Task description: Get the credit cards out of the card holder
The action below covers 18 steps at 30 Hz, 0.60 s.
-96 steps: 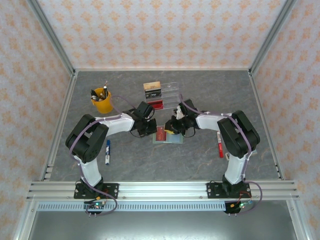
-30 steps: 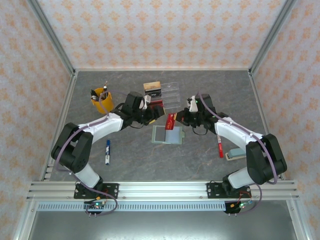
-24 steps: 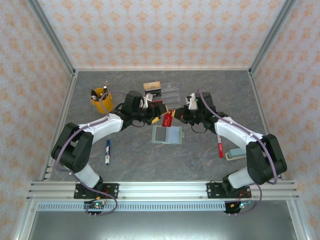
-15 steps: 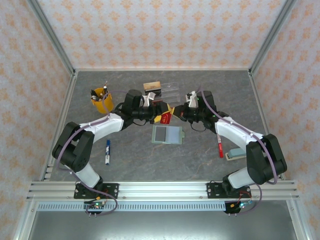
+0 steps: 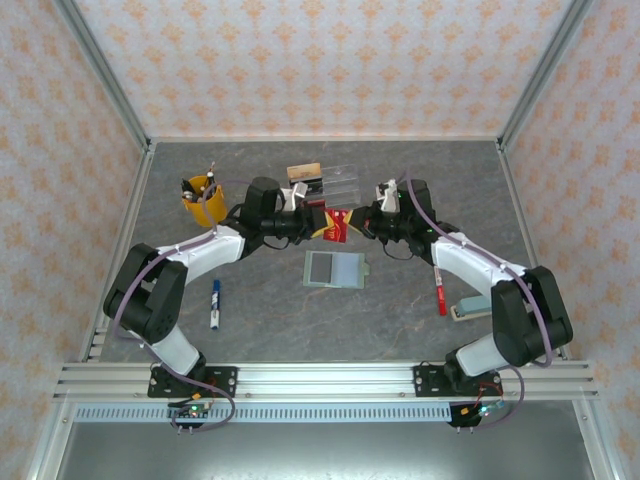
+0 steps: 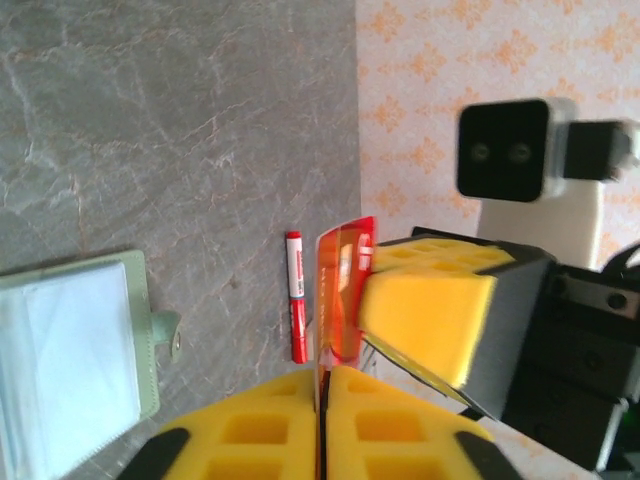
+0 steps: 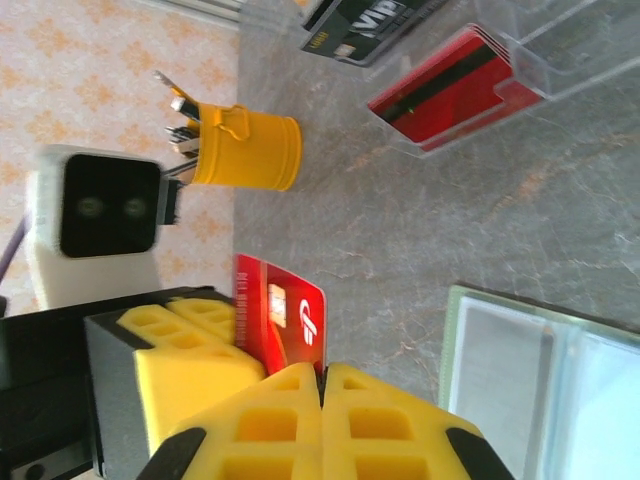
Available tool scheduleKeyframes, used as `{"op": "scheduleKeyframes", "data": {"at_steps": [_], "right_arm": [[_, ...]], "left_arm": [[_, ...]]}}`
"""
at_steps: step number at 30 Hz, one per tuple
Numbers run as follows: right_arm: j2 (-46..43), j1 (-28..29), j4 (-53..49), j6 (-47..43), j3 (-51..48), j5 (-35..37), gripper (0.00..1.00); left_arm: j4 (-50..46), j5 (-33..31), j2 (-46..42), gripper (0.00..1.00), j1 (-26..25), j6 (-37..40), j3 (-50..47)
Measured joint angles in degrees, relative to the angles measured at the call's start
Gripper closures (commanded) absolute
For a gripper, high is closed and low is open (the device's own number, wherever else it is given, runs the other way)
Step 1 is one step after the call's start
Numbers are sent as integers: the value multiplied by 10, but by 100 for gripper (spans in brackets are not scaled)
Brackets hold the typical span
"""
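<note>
Two closed grippers clamp the thin red plastic credit card (image 5: 338,226), left gripper (image 5: 322,222) on its left edge, right gripper (image 5: 355,224) on its right, beyond the open sage-green card holder (image 5: 336,269).

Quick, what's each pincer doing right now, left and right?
Left pincer: closed, holding the red credit card.
Right pincer: closed, holding the same red credit card.

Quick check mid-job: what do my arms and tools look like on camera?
The left arm and right arm have white shells, black joints and purple cables looped alongside. The left tool and right tool each have two blocky yellow fingers with square recesses, plus a white camera box with a black face.
</note>
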Motion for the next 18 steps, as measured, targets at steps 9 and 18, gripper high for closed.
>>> {"op": "scheduleKeyframes", "data": {"at_steps": [9, 18], "right_arm": [[-3, 4, -127, -53, 26, 79, 30], [-28, 4, -236, -112, 47, 209, 0]], "left_arm": [[-191, -88, -43, 100, -5, 170, 33], [-394, -290, -49, 100, -64, 426, 156]]}}
